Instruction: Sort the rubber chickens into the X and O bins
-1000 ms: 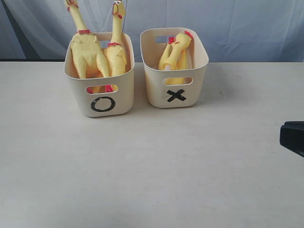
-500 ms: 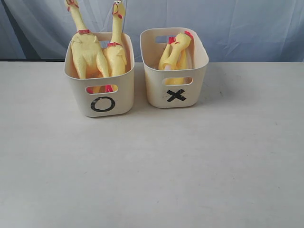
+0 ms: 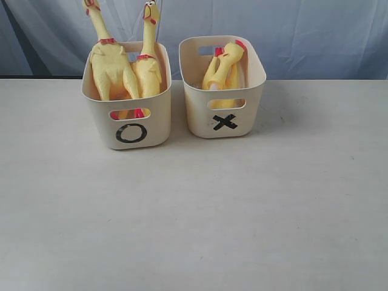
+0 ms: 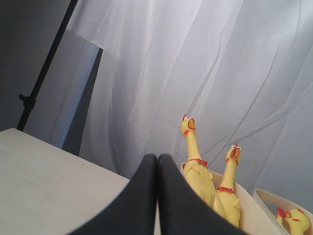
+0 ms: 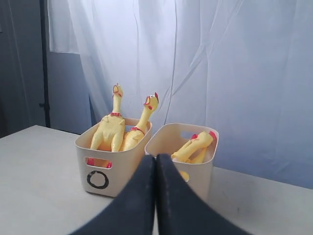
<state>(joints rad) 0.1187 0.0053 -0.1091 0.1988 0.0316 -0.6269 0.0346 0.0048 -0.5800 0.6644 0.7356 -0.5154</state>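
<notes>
Two long whole rubber chickens (image 3: 109, 63) (image 3: 149, 63) stand upright in the O bin (image 3: 128, 130) at the back left. The X bin (image 3: 224, 121) beside it holds a yellow rubber chicken and another yellow piece mostly hidden behind it. Neither arm appears in the exterior view. In the left wrist view my left gripper (image 4: 157, 159) is shut and empty, with the two chickens (image 4: 195, 171) beyond it. In the right wrist view my right gripper (image 5: 156, 159) is shut and empty, facing both bins, the O bin (image 5: 110, 169) and the X bin (image 5: 195, 171).
The pale table (image 3: 194, 212) stretches in front of the bins. A white curtain (image 3: 303, 30) hangs behind the table. A dark stand pole (image 4: 46, 68) shows in the left wrist view.
The dark gripper at the right edge of the exterior view a second ago has withdrawn out of view. The chickens and bins have not moved.
</notes>
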